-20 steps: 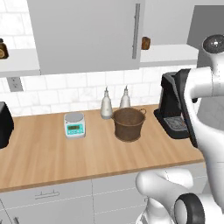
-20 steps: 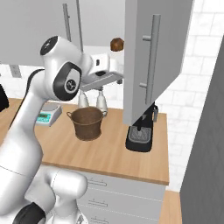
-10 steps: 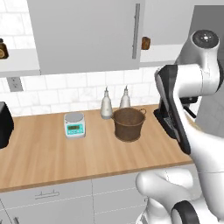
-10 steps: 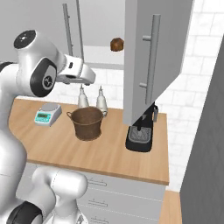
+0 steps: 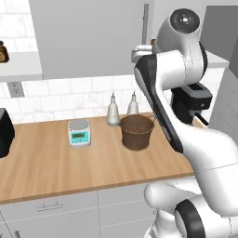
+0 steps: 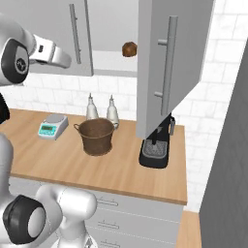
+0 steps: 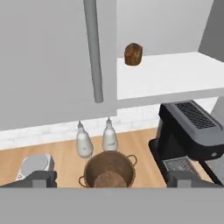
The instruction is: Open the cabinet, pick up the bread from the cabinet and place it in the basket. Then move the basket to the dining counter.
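Note:
The cabinet's right door (image 6: 169,63) stands swung wide open, while its left door (image 7: 48,61) stays closed with its long bar handle (image 7: 93,48). On the pale shelf (image 7: 166,78) inside lies the bread (image 7: 133,54), a small brown loaf, also the bread (image 6: 129,49) in the right base view. The dark brown basket (image 5: 136,131) stands on the wood worktop below, next to two bottles. My gripper (image 7: 111,181) is open and empty, hanging in front of the closed left door, above the basket and well short of the bread. The dining counter is out of view.
A black coffee machine (image 6: 156,147) stands under the open door at the worktop's right end. A white-and-teal scale (image 5: 79,132) sits left of the basket, with two bottles (image 5: 112,109) against the tiles. A black appliance (image 5: 4,132) is at the far left.
My hand has drawn back to the left, away from the edge of the open door, and now faces the cabinet front. The door, bread and basket have not moved.

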